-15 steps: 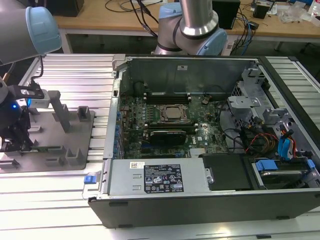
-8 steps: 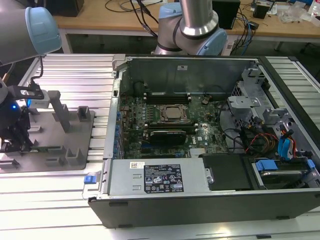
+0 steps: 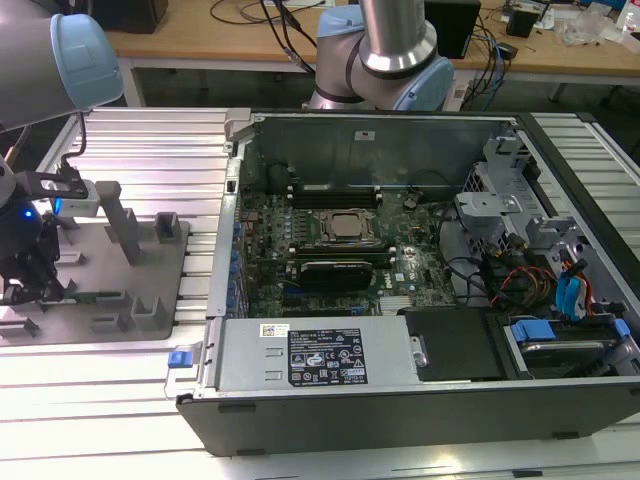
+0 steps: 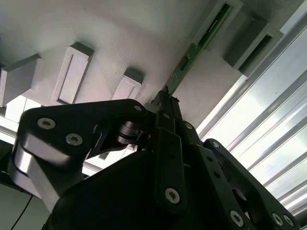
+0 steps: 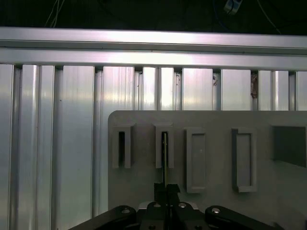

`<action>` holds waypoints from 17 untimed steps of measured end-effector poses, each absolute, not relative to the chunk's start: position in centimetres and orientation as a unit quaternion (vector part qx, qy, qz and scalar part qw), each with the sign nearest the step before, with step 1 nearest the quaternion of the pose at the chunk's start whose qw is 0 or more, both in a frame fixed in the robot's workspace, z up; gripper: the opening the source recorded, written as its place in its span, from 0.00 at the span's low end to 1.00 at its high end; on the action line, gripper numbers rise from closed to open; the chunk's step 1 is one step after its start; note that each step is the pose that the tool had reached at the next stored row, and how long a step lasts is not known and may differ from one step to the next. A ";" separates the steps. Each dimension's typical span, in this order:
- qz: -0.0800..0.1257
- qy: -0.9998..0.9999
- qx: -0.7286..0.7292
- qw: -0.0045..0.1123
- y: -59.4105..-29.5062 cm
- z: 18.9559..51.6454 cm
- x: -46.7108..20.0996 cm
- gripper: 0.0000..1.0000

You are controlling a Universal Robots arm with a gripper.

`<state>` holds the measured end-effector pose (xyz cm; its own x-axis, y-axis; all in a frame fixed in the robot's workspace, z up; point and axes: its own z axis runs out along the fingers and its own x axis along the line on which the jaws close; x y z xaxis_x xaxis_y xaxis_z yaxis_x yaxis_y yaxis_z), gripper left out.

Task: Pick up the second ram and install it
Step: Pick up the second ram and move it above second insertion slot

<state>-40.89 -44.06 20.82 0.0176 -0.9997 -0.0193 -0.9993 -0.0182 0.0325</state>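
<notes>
**At the fixture plate, exterior view's 9 o'clock: gripper on the stick**

The gripper [image 4: 165,99] sits low over the grey fixture plate [image 3: 100,268]. Its fingers look pinched shut on the near end of the second ram [image 4: 195,48]; the contact itself is partly hidden by the finger links, so that is a probable grip. The stick stands on edge in a plate slot. Its long axis runs straight out from the fingertips, at 3 o'clock from the gripper. Empty slot blocks [image 4: 72,72] lie just beside it. The plate rests on a ribbed aluminium table [image 3: 150,150]. The open computer case [image 3: 400,400], with its motherboard [image 3: 330,230], lies at 3 o'clock from the gripper and well apart.
</notes>
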 end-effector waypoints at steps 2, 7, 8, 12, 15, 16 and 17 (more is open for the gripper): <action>-0.018 -0.701 0.713 0.005 -44.1 20.8 -40.9 0.09; -0.018 -0.701 0.713 0.005 -44.1 21.2 -40.9 0.09; -0.018 -0.701 0.713 0.005 -44.1 21.3 -40.9 0.09; -0.018 -0.701 0.713 0.005 -44.1 21.3 -40.9 0.09; -0.018 -0.701 0.713 0.005 -44.1 21.3 -40.9 0.09; -0.018 -0.701 0.713 0.005 -44.1 21.3 -40.9 0.09; -0.018 -0.701 0.713 0.005 -44.1 21.3 -40.9 0.09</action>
<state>-40.89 -44.06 21.31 0.0176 -0.9997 -0.0192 -0.9993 -0.0183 0.0325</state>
